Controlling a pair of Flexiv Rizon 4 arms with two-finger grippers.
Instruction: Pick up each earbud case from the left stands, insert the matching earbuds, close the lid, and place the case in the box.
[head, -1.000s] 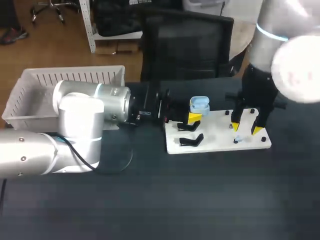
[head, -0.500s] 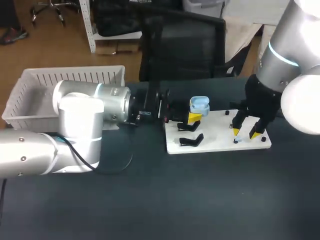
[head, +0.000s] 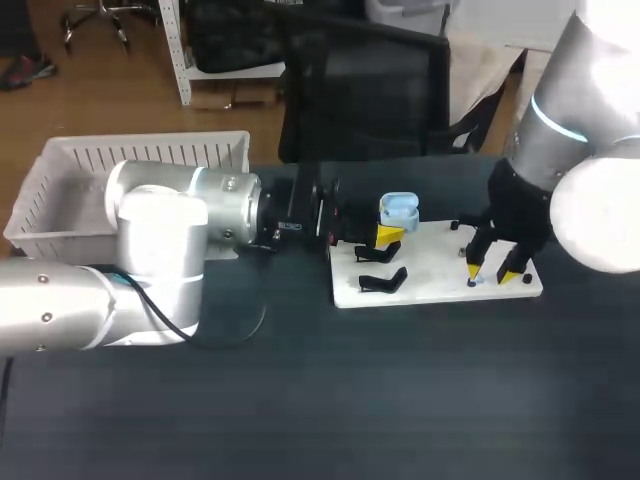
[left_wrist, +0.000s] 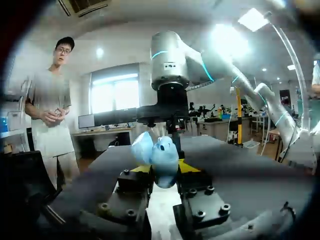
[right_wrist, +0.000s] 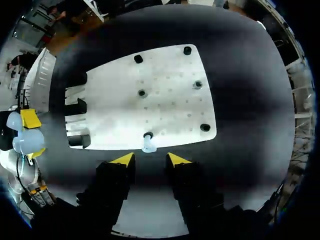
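Easing closer to the earbud (right_wrist: 148, 146) — the right end effector (right_wrist: 150, 159) stays open.

A white board (head: 430, 270) is lying flat on the dark table (head: 400, 400), near its far edge (right of middle). Small holes are dotting it.

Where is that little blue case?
Head view: the open blue case is clamped in the jaws of the left arm, by the black stands at the left end of the white board.
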